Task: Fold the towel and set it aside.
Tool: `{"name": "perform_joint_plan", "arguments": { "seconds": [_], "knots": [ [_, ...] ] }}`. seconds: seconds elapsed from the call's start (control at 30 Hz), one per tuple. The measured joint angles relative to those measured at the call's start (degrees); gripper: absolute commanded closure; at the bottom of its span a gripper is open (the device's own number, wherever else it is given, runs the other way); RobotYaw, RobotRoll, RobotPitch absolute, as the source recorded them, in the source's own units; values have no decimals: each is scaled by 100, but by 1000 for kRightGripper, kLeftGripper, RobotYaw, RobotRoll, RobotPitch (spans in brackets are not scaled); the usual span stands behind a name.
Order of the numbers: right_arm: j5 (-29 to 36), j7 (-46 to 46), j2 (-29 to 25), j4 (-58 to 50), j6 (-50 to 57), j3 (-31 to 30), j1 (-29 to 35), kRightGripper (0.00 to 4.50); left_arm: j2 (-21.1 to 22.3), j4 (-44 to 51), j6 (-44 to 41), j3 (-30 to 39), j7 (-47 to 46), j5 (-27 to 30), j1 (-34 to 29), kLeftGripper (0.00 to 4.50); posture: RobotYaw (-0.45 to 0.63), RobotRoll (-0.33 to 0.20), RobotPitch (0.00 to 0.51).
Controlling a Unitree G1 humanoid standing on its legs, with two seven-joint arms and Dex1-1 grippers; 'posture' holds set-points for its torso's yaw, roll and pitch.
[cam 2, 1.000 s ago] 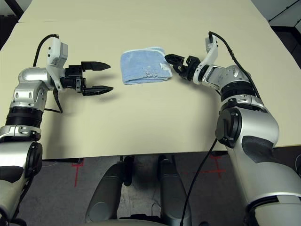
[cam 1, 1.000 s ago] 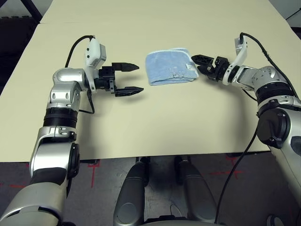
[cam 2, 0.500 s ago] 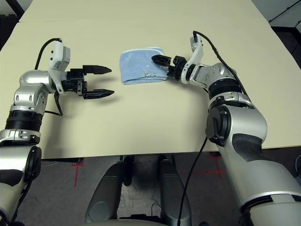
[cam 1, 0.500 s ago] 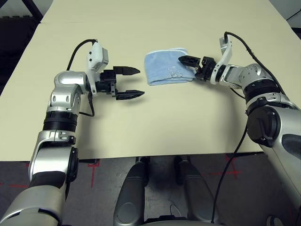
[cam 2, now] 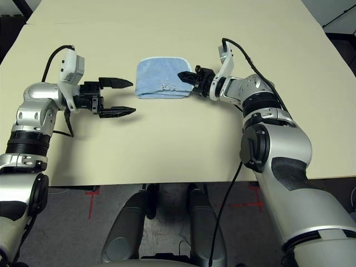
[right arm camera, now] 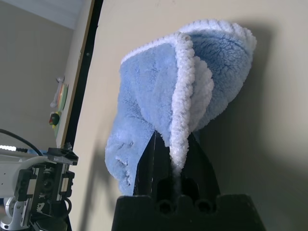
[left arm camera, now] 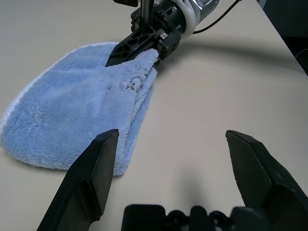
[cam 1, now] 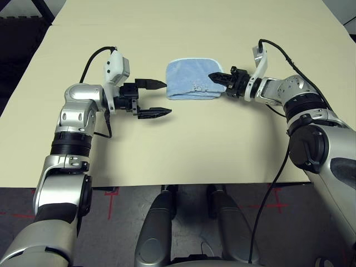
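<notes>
Wide pale-beige surface [cam 1: 183,144] is carrying one item: a small light-blue terry cloth towel with white stitched edging [cam 1: 189,83], lying folded over into a compact doubled pad near the middle of the far half, between the two arms. Two silver arms are reaching in, one from each side.

Right claw [cam 1: 218,78] is clenching on the towel's right-hand edge; in the right wrist view the white hem is running down between the closed black fingers [right arm camera: 155,163], so the cloth is pinched, not just touched. Left claw [cam 1: 158,98] is hanging spread wide and empty, just beside the towel's left edge, not touching it (one finger overlaps the cloth in the left wrist view, but the claw is held above the surface).

Progress, as a judgement: the folding part is looking mostly done, since the towel is already lying doubled; what is remaining is probably one more fold or tidy, then moving it off to the side and letting go.

Count: one towel, two claws, one surface.
</notes>
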State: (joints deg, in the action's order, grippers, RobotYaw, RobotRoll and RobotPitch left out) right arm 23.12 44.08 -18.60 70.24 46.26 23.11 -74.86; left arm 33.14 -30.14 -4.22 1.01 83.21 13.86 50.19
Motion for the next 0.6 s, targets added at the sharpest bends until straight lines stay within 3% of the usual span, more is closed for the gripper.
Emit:
{"name": "perform_joint_plan", "arguments": {
  "seconds": [0.23, 0.6],
  "knots": [
    [257, -61, -130, -69, -503, 325, 68, 4488, 0, -1, 0, -29, -1, 0, 0, 0, 112, 0, 282],
    [784, -1542, -398, -102, -3203, 1404, 91, 4488, -159, -37, -172, 103, -655, 123, 0, 0, 64, 0, 283]
  ]
}}
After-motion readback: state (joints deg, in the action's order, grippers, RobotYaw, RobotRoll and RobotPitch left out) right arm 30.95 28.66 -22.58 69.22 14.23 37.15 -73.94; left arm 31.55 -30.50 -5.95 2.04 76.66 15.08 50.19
